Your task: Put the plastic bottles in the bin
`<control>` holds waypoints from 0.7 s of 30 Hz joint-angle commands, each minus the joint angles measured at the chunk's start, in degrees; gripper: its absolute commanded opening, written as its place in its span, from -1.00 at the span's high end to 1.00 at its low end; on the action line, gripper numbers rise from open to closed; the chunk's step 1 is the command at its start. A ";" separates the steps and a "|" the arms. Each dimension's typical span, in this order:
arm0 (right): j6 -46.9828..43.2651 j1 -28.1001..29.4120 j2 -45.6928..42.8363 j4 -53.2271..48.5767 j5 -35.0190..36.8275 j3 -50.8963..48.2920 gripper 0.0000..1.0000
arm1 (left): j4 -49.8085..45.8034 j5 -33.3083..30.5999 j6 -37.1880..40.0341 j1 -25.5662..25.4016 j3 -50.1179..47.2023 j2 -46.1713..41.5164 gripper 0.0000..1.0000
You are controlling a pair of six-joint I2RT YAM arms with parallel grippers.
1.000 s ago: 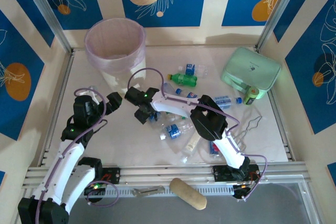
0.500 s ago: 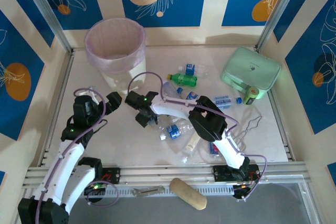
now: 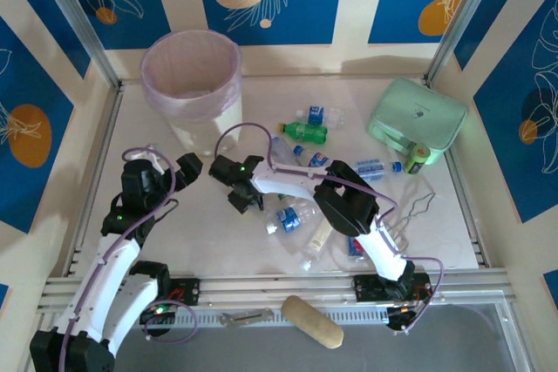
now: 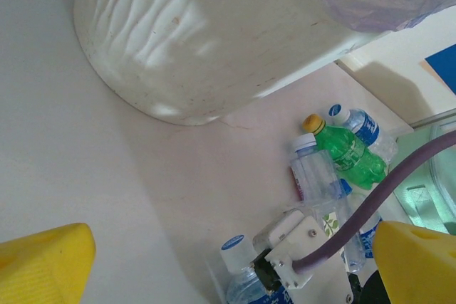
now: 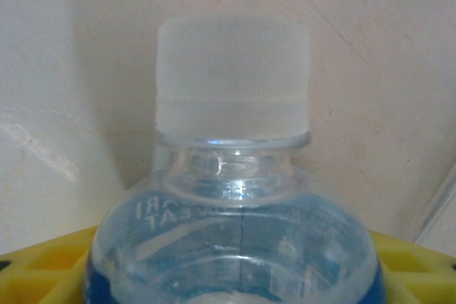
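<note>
Plastic bottles [image 3: 292, 215] lie loose on the tabletop [image 3: 174, 224], all of them outside the bin [image 3: 209, 131]. A knot of clear, blue-labelled ones sits to the near right of the bin, and farther back a green bottle [image 3: 305, 131] with a yellow cap lies just to the bin's right.

You are at the pick-up step. Your right pincer [image 3: 245, 197] is down on a clear bottle [image 5: 231, 233] on the near side of the bin. Its yellow pads sit against both shoulders, so the bottle looks gripped, though I can't tell how firmly. That bottle is see-through, with a frosted white cap and a blue label. Thin plastic like that will likely give under the squeeze.

Your left pincer [image 3: 188, 167] hangs wide apart and empty, close to the bin's near wall.

Next, I judge, you lift clear of the neighbours, carry the bottle over the rim and let go.
</note>
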 commanded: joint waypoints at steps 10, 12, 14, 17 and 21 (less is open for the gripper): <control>8.80 -5.65 -19.81 14.24 -11.24 -10.20 -0.14 | -0.28 3.98 0.95 0.54 1.33 1.41 -0.99; 11.37 -7.79 -23.78 17.57 -13.25 -13.45 -0.13 | 0.60 5.19 0.44 0.08 1.13 1.88 -0.99; 14.83 -10.65 -27.62 21.17 -15.38 -17.36 -0.13 | 2.51 6.39 -0.58 -1.09 0.43 2.22 -0.99; 20.38 -14.80 -32.44 26.09 -16.85 -23.35 -0.13 | 5.87 6.14 -1.33 -4.99 -0.67 2.58 -0.99; 26.96 -19.66 -37.97 30.82 -16.59 -30.28 -0.12 | 10.04 0.99 -1.10 -14.23 -0.91 4.69 -0.99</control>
